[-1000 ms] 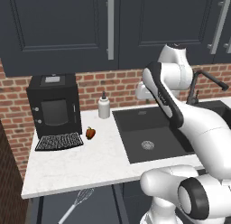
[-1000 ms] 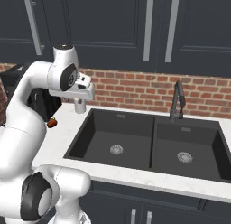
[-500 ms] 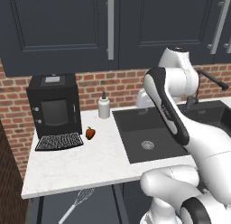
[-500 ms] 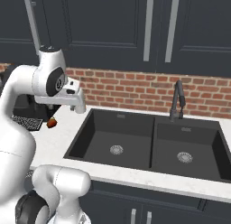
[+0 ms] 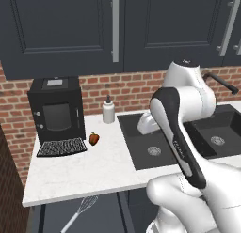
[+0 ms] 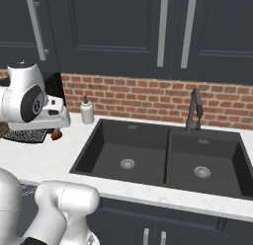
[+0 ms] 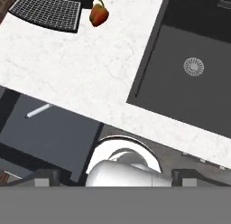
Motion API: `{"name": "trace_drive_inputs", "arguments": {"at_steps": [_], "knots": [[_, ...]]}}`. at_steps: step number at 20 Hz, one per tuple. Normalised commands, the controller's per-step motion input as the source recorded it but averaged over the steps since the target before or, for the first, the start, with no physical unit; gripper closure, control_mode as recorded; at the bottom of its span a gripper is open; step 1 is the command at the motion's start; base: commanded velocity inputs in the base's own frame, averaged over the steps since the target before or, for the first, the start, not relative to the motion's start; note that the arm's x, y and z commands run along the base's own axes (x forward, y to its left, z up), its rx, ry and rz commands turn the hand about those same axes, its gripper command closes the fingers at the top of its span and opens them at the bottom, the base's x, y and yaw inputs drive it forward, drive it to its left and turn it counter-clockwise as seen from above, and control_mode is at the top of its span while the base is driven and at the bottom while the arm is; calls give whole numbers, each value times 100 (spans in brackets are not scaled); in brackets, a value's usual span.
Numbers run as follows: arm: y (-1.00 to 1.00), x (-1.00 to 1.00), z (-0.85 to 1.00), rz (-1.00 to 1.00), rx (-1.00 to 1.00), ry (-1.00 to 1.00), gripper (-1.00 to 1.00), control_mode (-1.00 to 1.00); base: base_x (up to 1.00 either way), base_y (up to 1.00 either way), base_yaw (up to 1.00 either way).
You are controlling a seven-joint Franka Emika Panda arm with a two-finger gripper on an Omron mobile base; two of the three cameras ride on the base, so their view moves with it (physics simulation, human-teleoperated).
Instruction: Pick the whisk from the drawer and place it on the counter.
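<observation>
The whisk (image 5: 81, 211) lies flat in the open drawer (image 5: 101, 213), below the front edge of the tabletop (image 5: 89, 168) and on the coffee machine (image 5: 56, 110) side of the sink (image 5: 155, 145). Its wire head sits just under the tabletop lip; its pale handle runs away from the lip, out toward the drawer front and slanting to the coffee machine side. In the hand view only the handle is exposed past the tabletop edge (image 7: 90, 78), on the dark drawer floor (image 7: 54, 137). The claw (image 7: 117, 178) is held high over the sink's near corner and looks down on both tabletop and drawer; its fingertips (image 7: 45, 178) stand far apart at the bottom of the hand view, so the claw is wide and holds nothing. From the claw, the whisk lies lower, toward the coffee machine side, and nearer the robot than the tabletop lip. The coming move therefore calls for travel sideways and downward into the drawer. The jaws should be turned to close across the handle, not along it. The handle, clear of the overhanging lip, appears the better place to grasp than the head. A small red pepper (image 5: 94, 139) rests on the tabletop beside the coffee machine's tray (image 5: 62, 147), clear of this path.
</observation>
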Motion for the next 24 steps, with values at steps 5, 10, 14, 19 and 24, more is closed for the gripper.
{"name": "trace_drive_inputs", "arguments": {"at_steps": [5, 10, 14, 19, 24], "knots": [[34, -85, 0, 19, -8, 0, -100, -100, 0, 0, 0], [31, -77, -2, 20, -10, 0, -100, -100, 0, 0, 0], [20, -70, -6, 21, -9, 0, -100, -100, 0, 0, 0], [31, -75, -16, 23, -11, 0, -100, -100, 0, 0, 0], [35, -81, -26, 28, -11, 0, -100, -100, 0, 0, 0]]}}
